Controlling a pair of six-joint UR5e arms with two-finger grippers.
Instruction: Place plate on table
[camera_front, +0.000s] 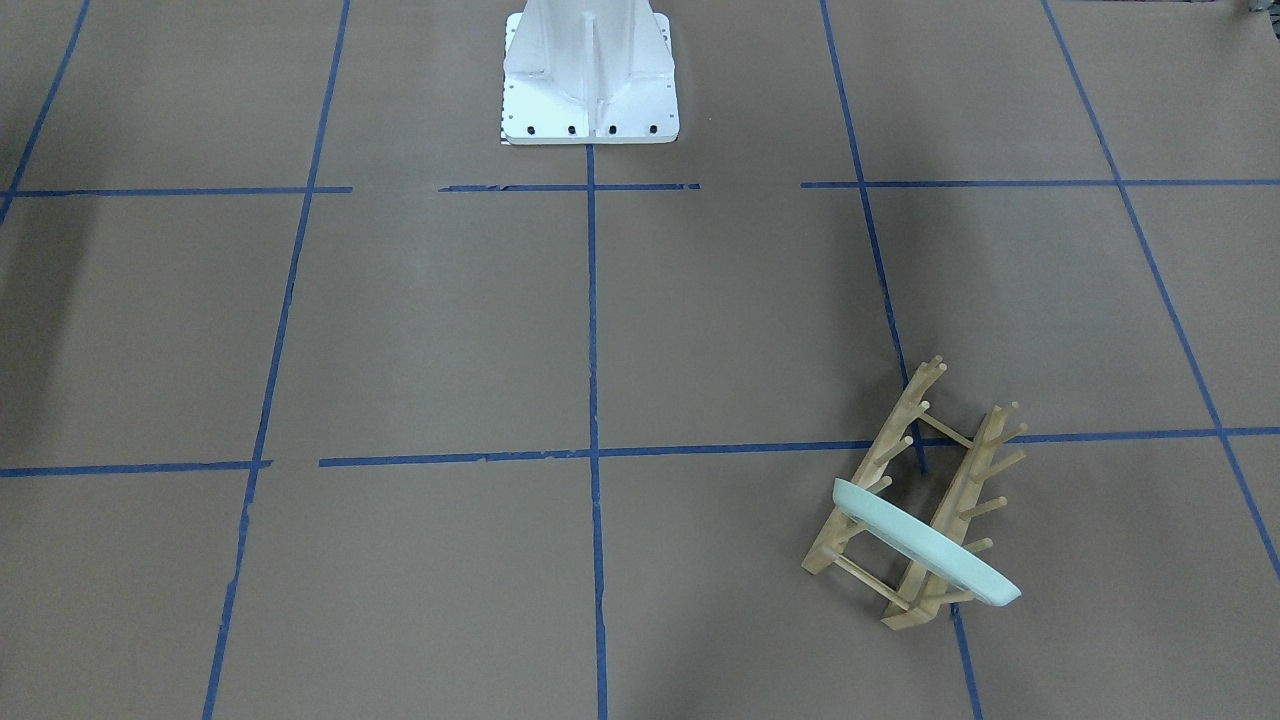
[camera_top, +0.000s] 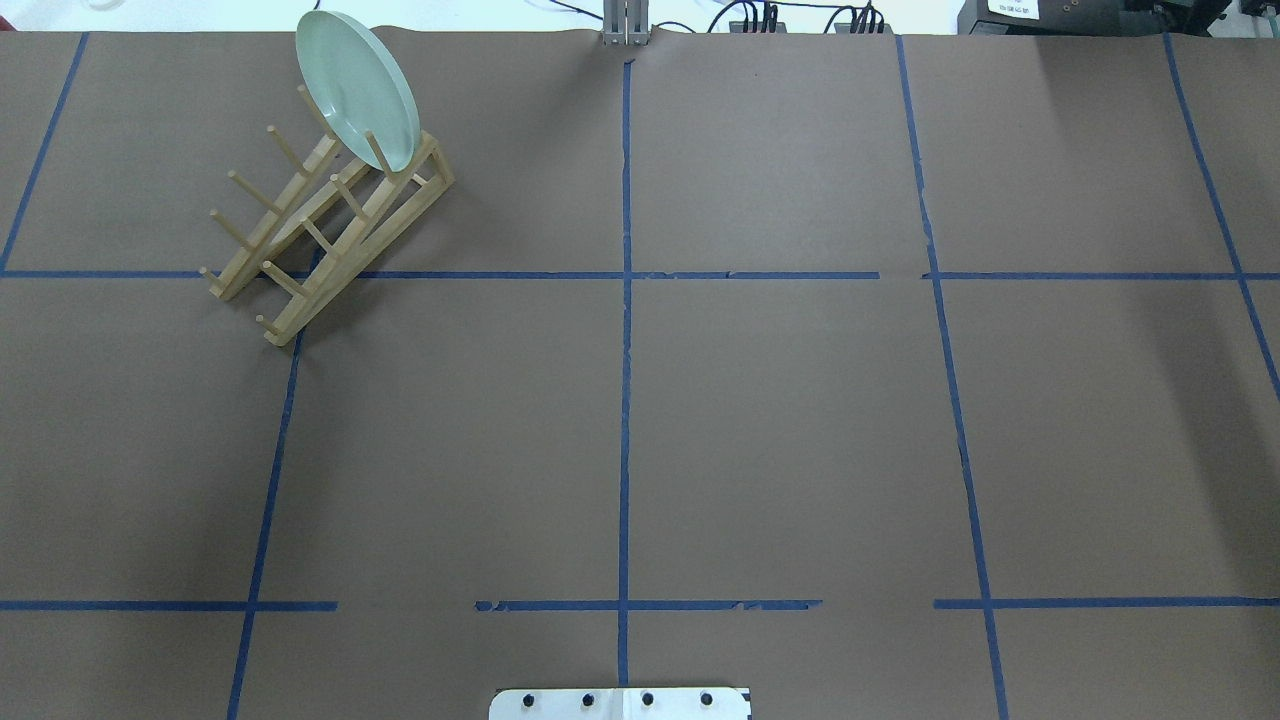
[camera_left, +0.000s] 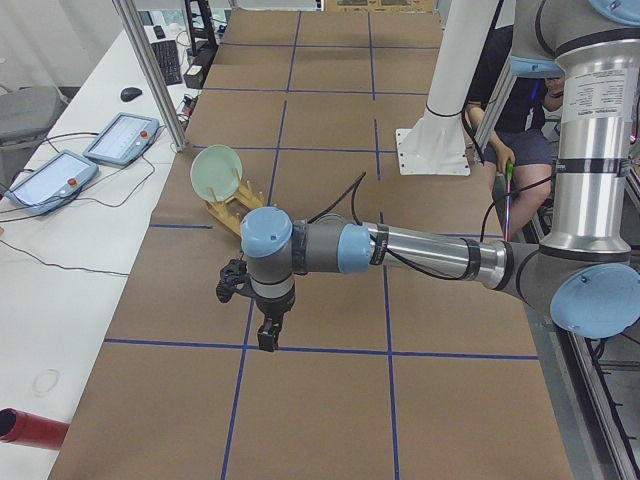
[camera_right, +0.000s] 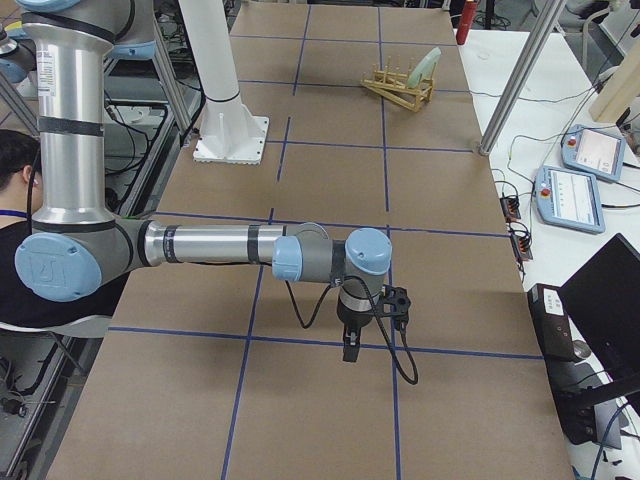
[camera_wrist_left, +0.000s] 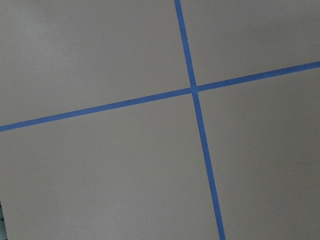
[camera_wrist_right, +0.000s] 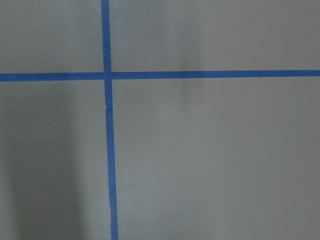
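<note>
The pale mint-green plate (camera_top: 355, 85) stands on edge, tilted, in the end slot of the light wooden peg rack (camera_top: 320, 230), far on the robot's left side of the table (camera_top: 780, 420). It also shows in the front-facing view (camera_front: 925, 545) and small in both side views. My left gripper (camera_left: 268, 335) shows only in the exterior left view, pointing down above the table, well short of the rack. My right gripper (camera_right: 350, 345) shows only in the exterior right view, far from the plate. I cannot tell whether either is open or shut. Both wrist views show only brown table and blue tape.
The white robot base (camera_front: 590, 80) stands at the table's robot-side edge. A metal post (camera_left: 150, 70) rises at the far edge near the rack. Teach pendants (camera_left: 120, 135) lie on the white side bench. A person sits behind the robot (camera_left: 510, 100).
</note>
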